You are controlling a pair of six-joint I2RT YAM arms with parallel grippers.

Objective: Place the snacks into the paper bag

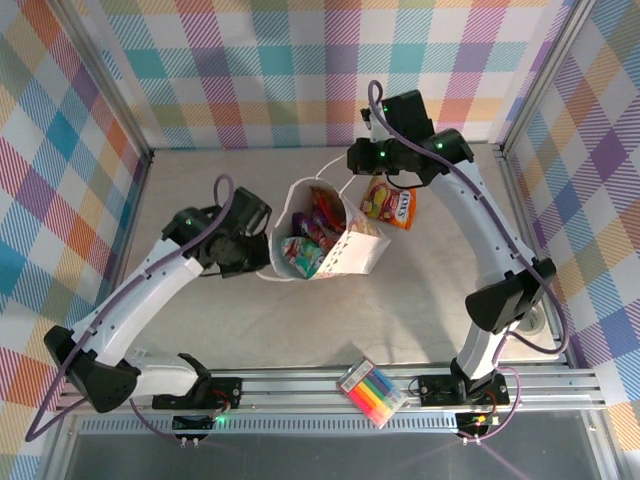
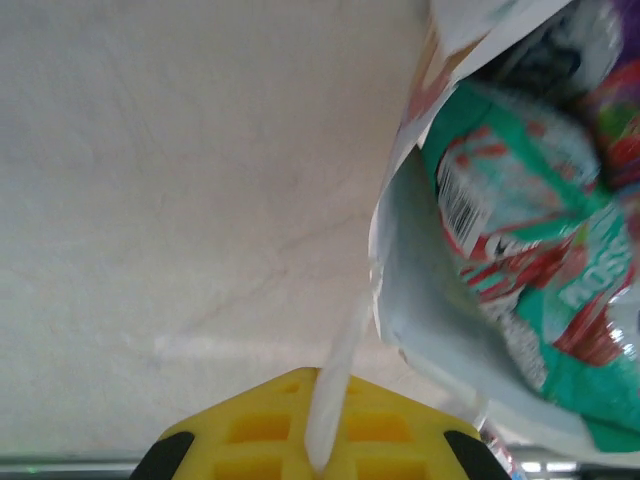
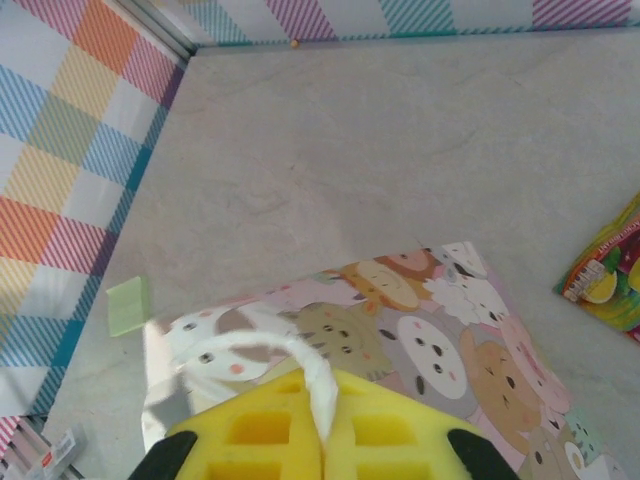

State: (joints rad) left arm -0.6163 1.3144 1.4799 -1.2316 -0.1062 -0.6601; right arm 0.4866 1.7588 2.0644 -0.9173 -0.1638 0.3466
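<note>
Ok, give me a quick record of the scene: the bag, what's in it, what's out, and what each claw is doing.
bag: paper bag, mouth open to the overhead camera
inside: teal packet; red and purple packets
outside: orange packet, on the table by the bag's far right side
left claw: shut on rope handle
right claw: shut on second rope handle
other: marker pack, on the near rail
</note>
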